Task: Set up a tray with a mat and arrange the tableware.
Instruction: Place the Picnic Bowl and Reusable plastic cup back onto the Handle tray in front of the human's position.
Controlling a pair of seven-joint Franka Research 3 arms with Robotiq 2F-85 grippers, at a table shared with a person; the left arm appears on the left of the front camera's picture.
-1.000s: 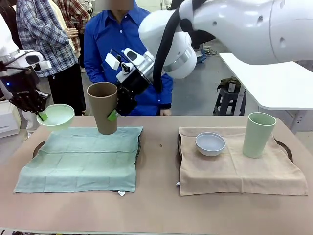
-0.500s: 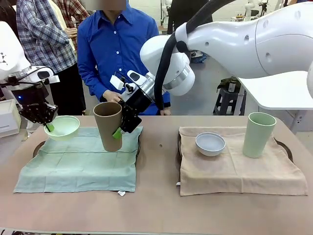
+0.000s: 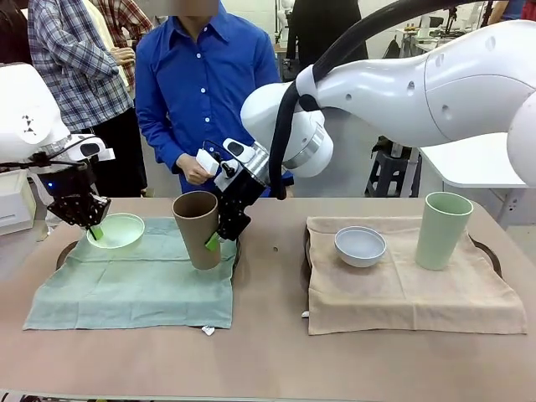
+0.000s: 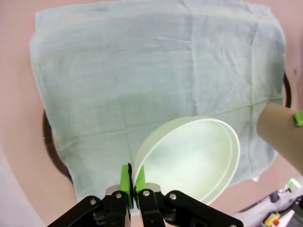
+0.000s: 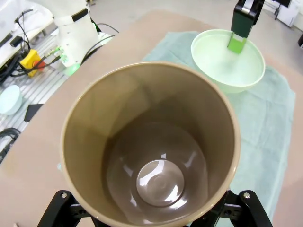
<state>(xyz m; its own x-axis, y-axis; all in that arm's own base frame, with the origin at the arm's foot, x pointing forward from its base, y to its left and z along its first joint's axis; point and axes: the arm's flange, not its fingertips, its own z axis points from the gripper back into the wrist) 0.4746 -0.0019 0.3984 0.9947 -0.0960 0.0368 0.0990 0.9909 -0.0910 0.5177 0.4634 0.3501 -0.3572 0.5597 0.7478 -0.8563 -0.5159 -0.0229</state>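
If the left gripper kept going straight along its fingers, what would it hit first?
Probably the pale green cloth mat below; the left gripper is pinching the matte mint green bowl by its rim. Depth unclear.

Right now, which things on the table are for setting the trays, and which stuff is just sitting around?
For the job:
- mint green bowl, pinched by the left gripper
- tan-brown cup, held by the right gripper
- green mat
- tan mat
- pale blue-white bowl
- pale green cup

Just around:
- white table
- black stool

green mat (image 3: 134,285) hides its tray (image 3: 65,251).
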